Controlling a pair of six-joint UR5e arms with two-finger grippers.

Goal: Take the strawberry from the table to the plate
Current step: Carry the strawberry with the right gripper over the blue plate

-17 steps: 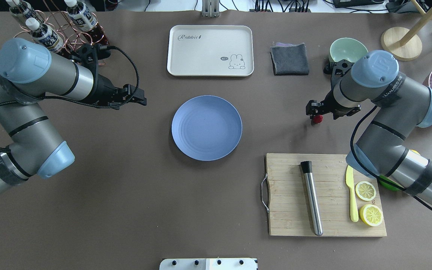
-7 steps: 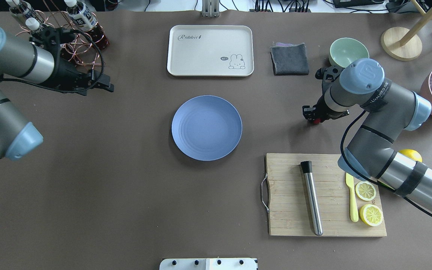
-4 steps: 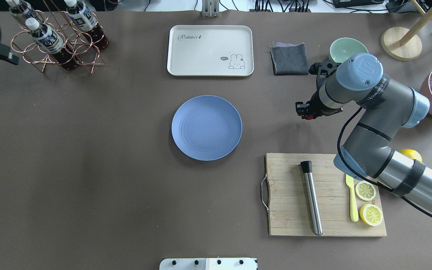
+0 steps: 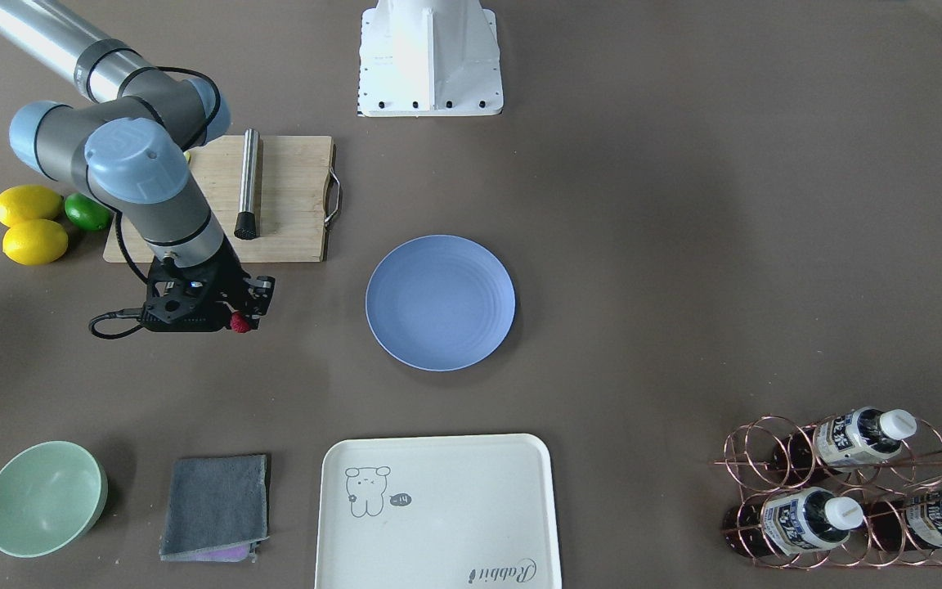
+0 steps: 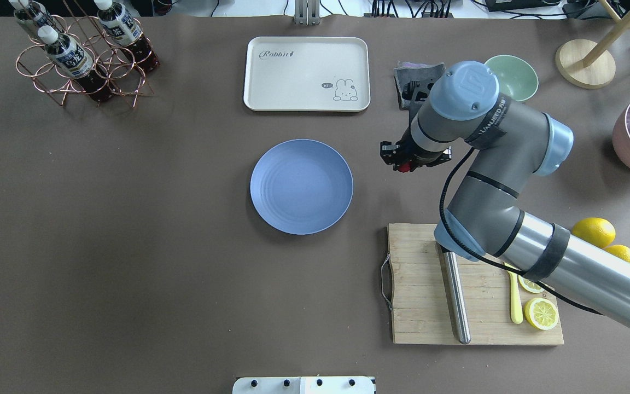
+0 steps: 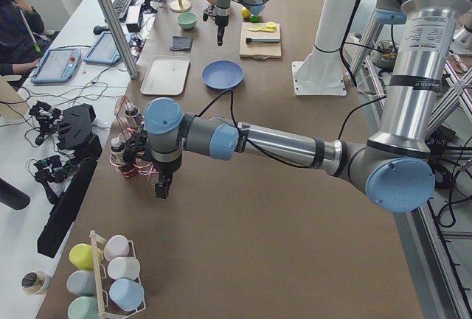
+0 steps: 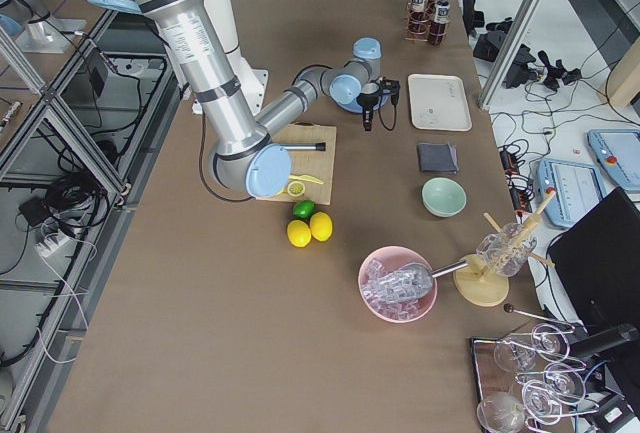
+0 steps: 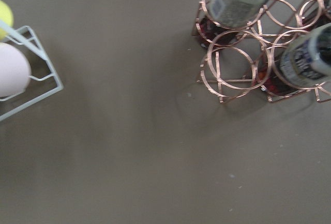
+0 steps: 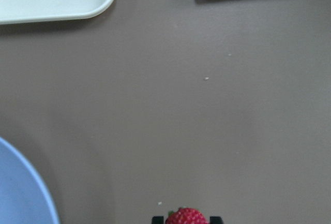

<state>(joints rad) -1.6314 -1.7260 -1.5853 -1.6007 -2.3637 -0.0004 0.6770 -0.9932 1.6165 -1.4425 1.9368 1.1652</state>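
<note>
The table (image 5: pixel 129 273) is spanning every view, matte and grey-brown. The right arm (image 5: pixel 490 164) is stretching in from the tabletop's right side, over a wooden cutting board (image 5: pixel 419 306) that is lying toward the corner by the robot on that side. The left arm (image 6: pixel 280 142) is hanging far off at the tabletop's left end beside a copper bottle rack (image 5: pixel 82 65). Its left gripper (image 6: pixel 161 186) is showing only in that side view, so I cannot tell whether its jaws are apart or together.

A cream tray (image 5: pixel 271 82) is sitting along the far edge, near its middle. The plate (image 5: pixel 301 186) is resting at the tabletop's centre with nothing on it.

The right gripper (image 5: pixel 404 164) is hovering just to the right of the plate, apart from its rim, and its jaws are pinching the strawberry (image 9: pixel 186 217). The berry appears to be clear of the table, not yet over the plate.

The risks are lying in the last stretch, as I judge it. The berry is tiny and bumpy, so a shallow pinch could be letting it slip onto bare table short of the rim. Letting go too early would be doing the same. Dropped from too high, a roundish berry could be rolling off so shallow a plate.
</note>
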